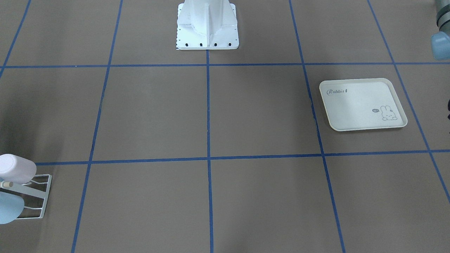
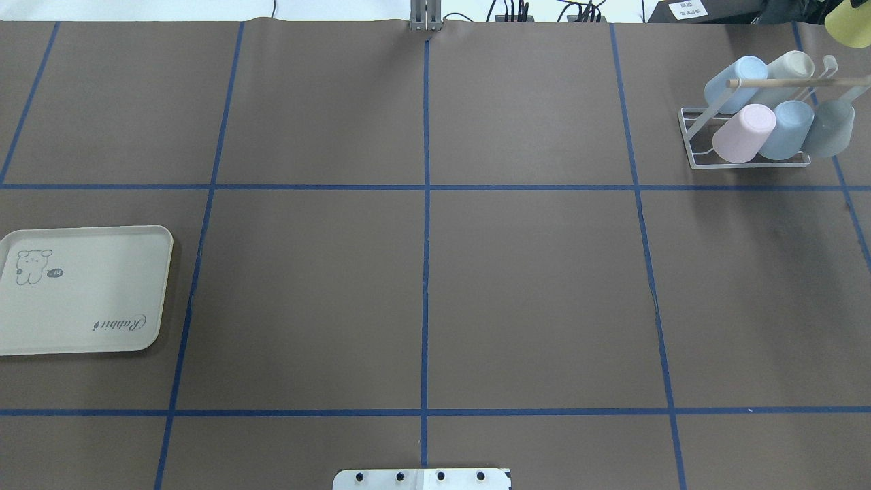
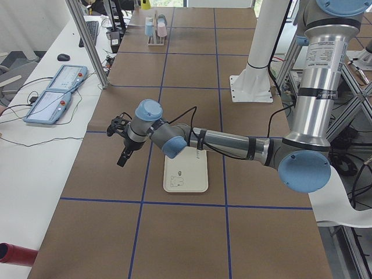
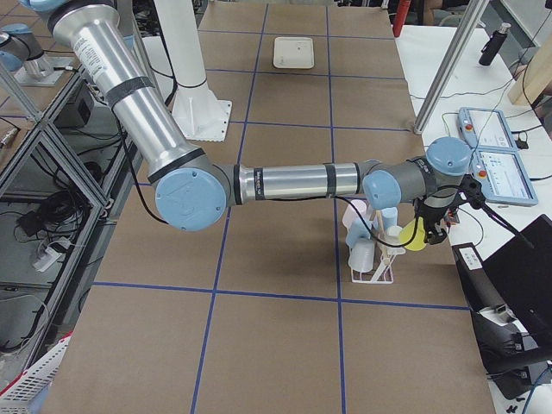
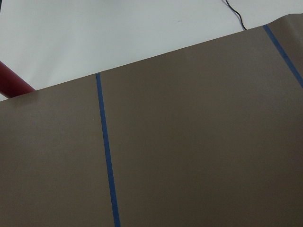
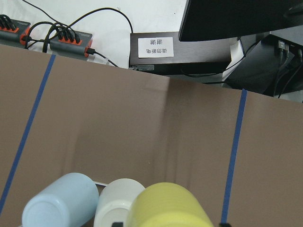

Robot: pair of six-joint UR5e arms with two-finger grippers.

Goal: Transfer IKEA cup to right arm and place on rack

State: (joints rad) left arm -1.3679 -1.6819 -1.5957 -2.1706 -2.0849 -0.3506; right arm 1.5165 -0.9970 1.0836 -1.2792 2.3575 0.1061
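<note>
We'd seat the yellow cup (image 6: pixel 165 205) squarely on the rack (image 2: pixel 782 82); the right gripper (image 4: pixel 429 226) is clamping it.

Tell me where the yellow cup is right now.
In the overhead view's top-right corner, the yellow cup is just beyond the rack, on the robot's right.

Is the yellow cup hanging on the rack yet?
No, the overhead view shows the yellow cup apart from the rack, beyond its far right corner.
</note>
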